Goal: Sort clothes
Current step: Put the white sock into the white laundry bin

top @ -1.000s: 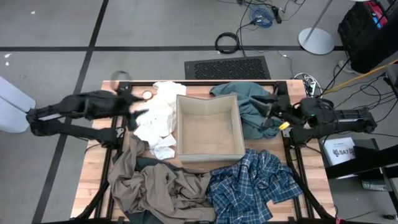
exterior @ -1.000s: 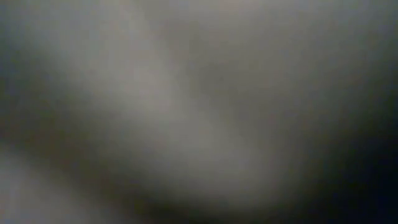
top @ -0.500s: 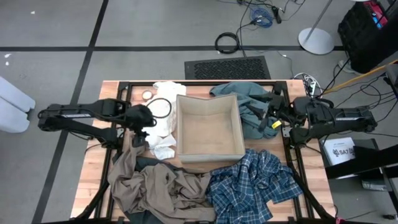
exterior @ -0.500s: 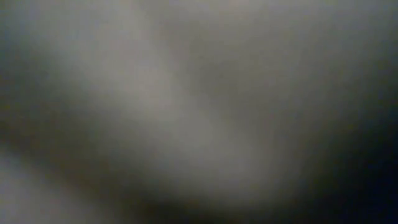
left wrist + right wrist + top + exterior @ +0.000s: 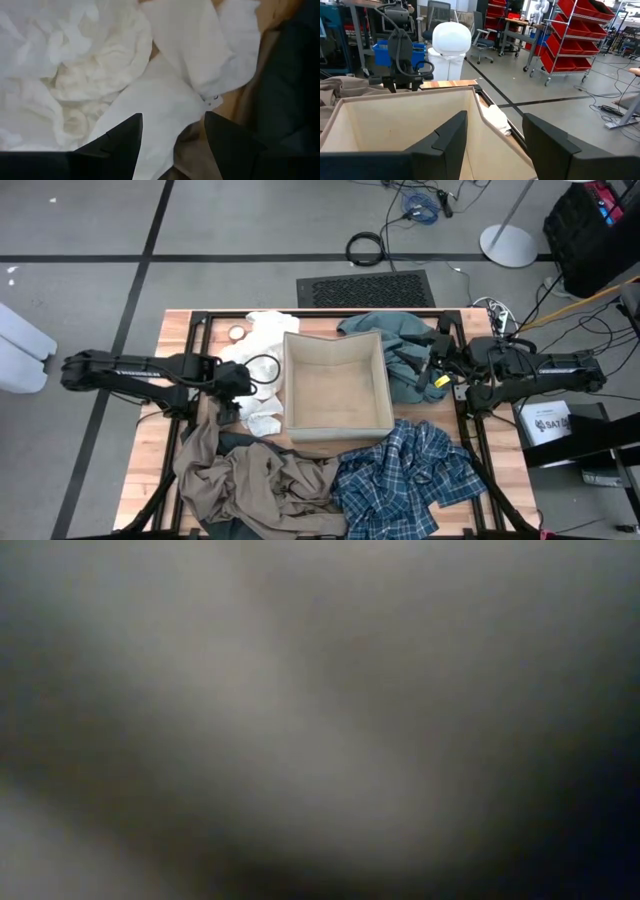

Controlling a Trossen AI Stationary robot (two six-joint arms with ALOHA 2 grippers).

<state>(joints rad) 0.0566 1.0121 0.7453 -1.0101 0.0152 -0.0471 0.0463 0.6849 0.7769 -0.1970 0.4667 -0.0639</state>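
L tool, fingers apart, hung over the white garment to pinch it; R tool, also apart, waited by the cardboard box.

Wooden table — carrying the cardboard box, white, teal-grey, plaid and khaki garments.

Left gripper is stretched inward and low, jaws parted; right gripper is level, jaws apart.
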